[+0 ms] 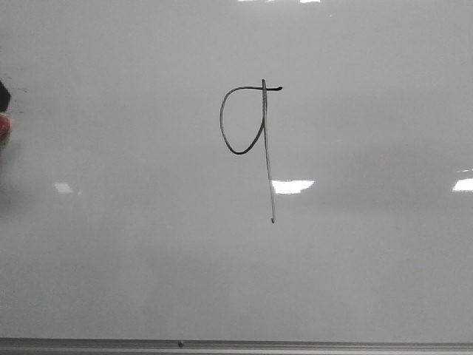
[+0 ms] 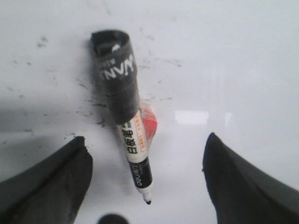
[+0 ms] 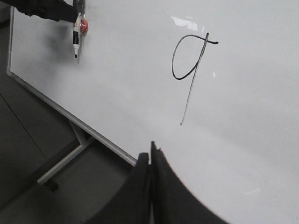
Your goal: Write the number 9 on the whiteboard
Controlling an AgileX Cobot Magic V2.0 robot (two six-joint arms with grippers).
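Note:
The number 9 (image 1: 251, 126) is drawn in thin black line on the whiteboard (image 1: 369, 259), with an oval loop, a short top tick and a long stem. It also shows in the right wrist view (image 3: 189, 60). A black-and-white marker (image 2: 127, 112), uncapped and with a red piece behind it, lies against the board with its tip (image 2: 147, 201) bare. My left gripper (image 2: 146, 140) is open, its fingers wide on either side of the marker and not touching it. My right gripper (image 3: 150, 151) is shut and empty, off the board below the 9's stem.
A thin metal rail (image 1: 222, 345) runs along the board's lower edge. The board's stand legs (image 3: 65, 156) and dark floor show beyond that edge. Old ink specks (image 2: 88, 112) mark the board near the marker. A black-and-red sliver (image 1: 4, 118) shows at the front view's left edge.

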